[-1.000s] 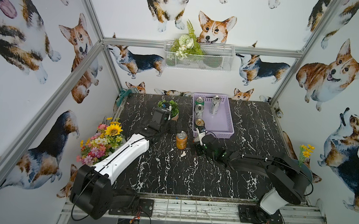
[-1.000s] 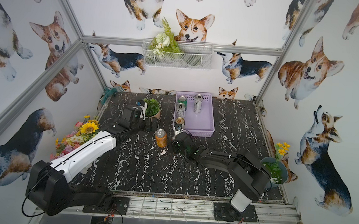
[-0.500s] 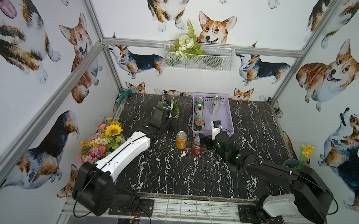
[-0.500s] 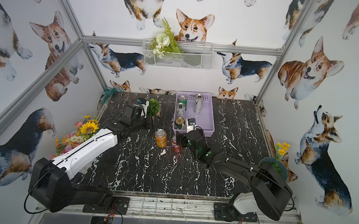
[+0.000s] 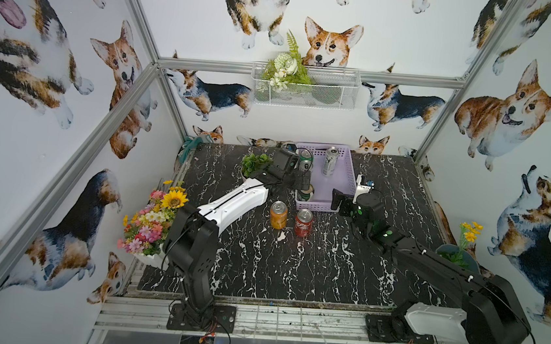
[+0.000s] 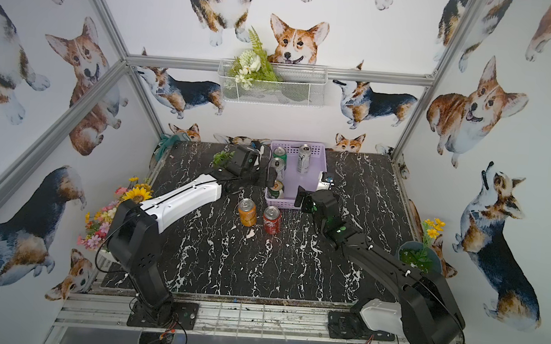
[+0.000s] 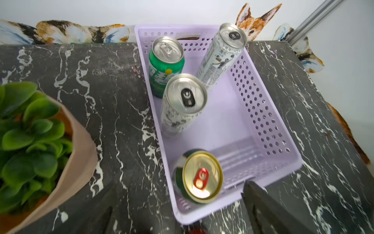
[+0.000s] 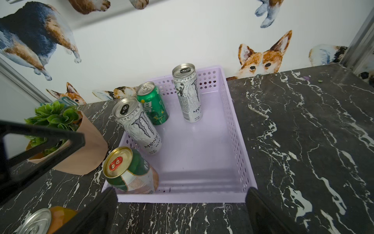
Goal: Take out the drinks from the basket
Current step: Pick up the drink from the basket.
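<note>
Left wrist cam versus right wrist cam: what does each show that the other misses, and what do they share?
Only the left wrist view: a sliver of what looks like the red can at the frame edge, outside the basket.
Only the right wrist view: the orange can on the table, and a black part of the left arm in front of the potted plant.
Both: the lavender basket holding a slim silver-white can, a second slim can, a green can and a gold-topped green can, plus the potted plant.
</note>
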